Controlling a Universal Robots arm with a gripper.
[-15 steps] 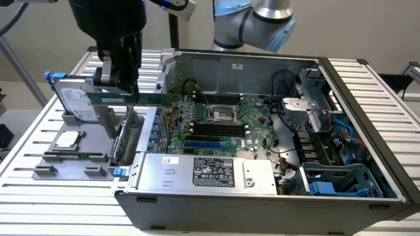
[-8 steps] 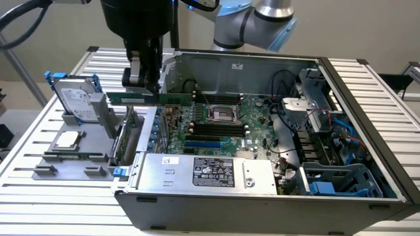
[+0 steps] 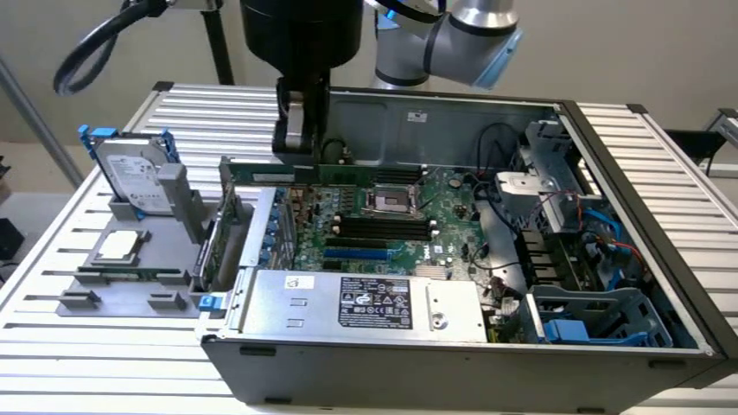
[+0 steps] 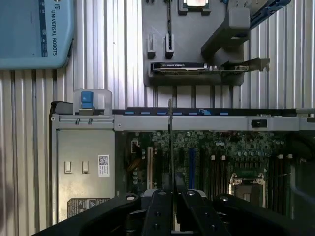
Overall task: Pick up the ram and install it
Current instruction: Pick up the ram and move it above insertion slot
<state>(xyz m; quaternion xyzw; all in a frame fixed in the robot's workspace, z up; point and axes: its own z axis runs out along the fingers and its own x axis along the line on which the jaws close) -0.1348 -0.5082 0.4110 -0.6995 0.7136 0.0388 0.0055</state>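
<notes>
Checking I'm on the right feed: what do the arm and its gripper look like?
The arm has rounded silver-grey joints with light-blue caps; the separate light-blue teach pendant on the table reads UNIVERSAL ROBOTS. A black cable loops beside a black cylindrical wrist housing. The gripper has two narrow black fingers with small screw holes.

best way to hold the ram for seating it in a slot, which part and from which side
Pinch its two flat faces near the upper long edge, coming from above. The ram is a thin stick standing on edge over the open case, so this leaves its lower edge free. The end effector is shut on it this way.
</notes>
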